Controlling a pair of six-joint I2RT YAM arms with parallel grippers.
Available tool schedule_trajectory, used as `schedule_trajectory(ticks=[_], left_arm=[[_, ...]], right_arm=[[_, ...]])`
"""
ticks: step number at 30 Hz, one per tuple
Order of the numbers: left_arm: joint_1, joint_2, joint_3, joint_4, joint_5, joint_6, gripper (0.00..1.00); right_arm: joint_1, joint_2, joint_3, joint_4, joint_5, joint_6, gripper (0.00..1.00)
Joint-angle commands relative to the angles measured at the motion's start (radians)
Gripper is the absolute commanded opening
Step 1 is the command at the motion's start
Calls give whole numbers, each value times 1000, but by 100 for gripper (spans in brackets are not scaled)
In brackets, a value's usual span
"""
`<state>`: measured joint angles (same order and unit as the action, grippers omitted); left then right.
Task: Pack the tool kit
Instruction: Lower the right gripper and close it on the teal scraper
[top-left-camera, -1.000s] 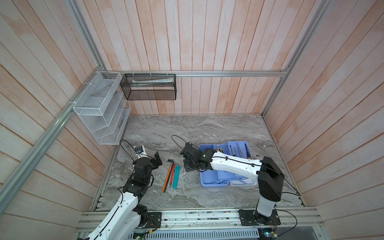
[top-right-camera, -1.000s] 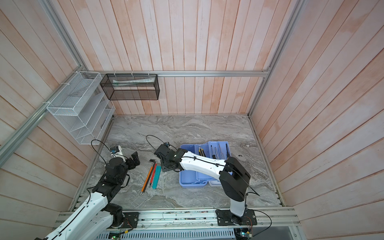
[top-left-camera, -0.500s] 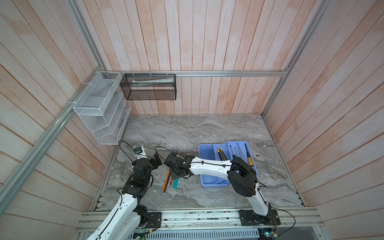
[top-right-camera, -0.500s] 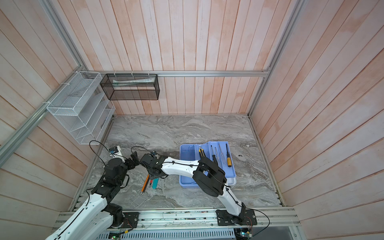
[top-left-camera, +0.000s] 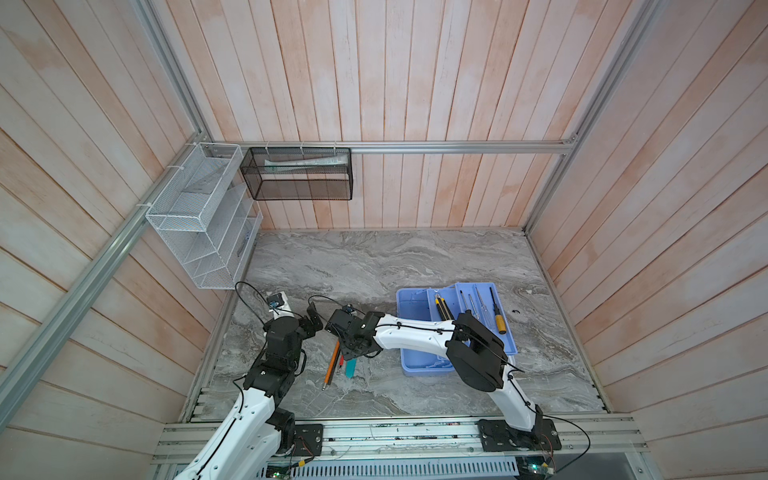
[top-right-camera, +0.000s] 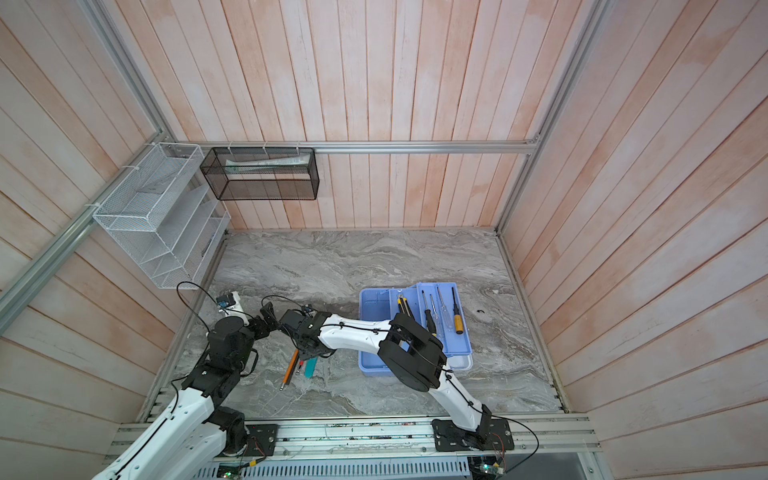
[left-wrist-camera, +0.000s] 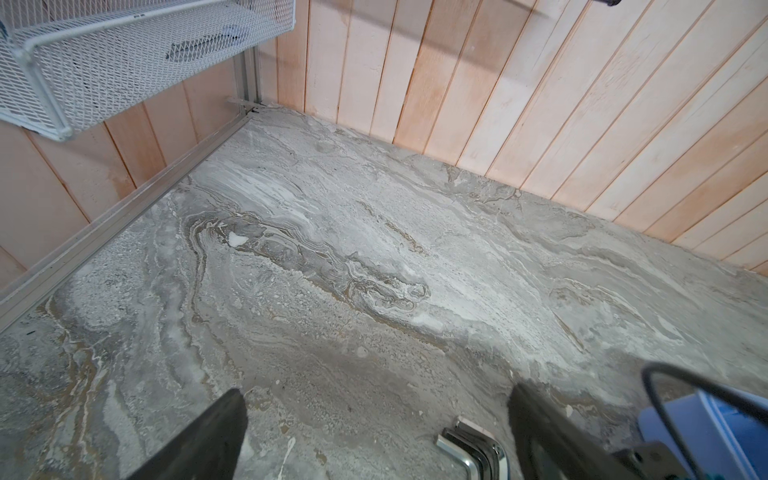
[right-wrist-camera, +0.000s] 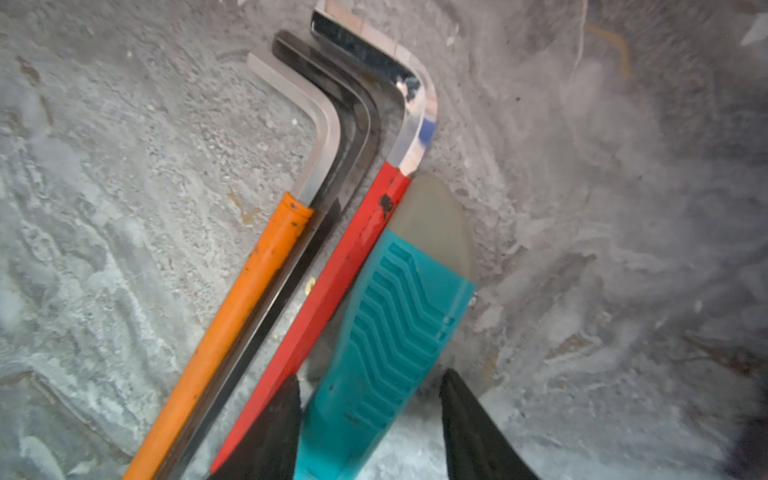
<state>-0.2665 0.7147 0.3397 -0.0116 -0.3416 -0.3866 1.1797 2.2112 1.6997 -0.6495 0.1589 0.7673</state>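
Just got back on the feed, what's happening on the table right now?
The right gripper is out left of centre on the table, open, its jaws straddling the teal tool. That tool lies flat beside the hex keys with orange and red sleeves. Nothing is lifted yet. The left gripper hovers close by, wide open and holding nothing. The blue case sits to the right, with several screwdrivers already in its tray.
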Motion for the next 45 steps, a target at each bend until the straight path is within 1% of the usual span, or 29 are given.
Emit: schedule_trajectory(ticks=[1, 6, 9, 13, 15, 20, 25, 34, 39, 43, 45], left_arm=[[6, -17, -24, -4, -10, -8, 100], [6, -13, -22, -3, -10, -9, 100], [6, -11, -20, -2, -10, -8, 100], [6, -11, -20, -2, -10, -9, 100], [6, -10, -21, -2, -10, -8, 100], [6, -9, -21, -2, -11, -8, 100], [6, -9, -20, -4, -12, -9, 100], [6, -10, -20, -4, -11, -11, 100], [6, -12, -22, -4, -11, -10, 100], [6, -13, -22, -4, -11, -9, 100], [6, -14, -22, -4, -10, -8, 100]], right_arm=[[3, 22, 23, -60, 27, 10, 52], [0, -1, 2, -106, 53, 20, 52], [-2, -31, -27, -104, 66, 6, 52], [-6, -49, -66, -29, 45, -37, 52], [-12, -38, -66, 3, 22, -55, 53], [-26, -1, -34, -17, 41, -57, 53], [-43, -6, -76, 37, 33, -60, 53], [-38, 53, -8, -15, 38, -70, 51], [-26, 73, 23, -19, 32, -71, 46], [-26, 78, 34, -46, 47, -65, 39], [-28, 71, 31, -59, 62, -64, 33]])
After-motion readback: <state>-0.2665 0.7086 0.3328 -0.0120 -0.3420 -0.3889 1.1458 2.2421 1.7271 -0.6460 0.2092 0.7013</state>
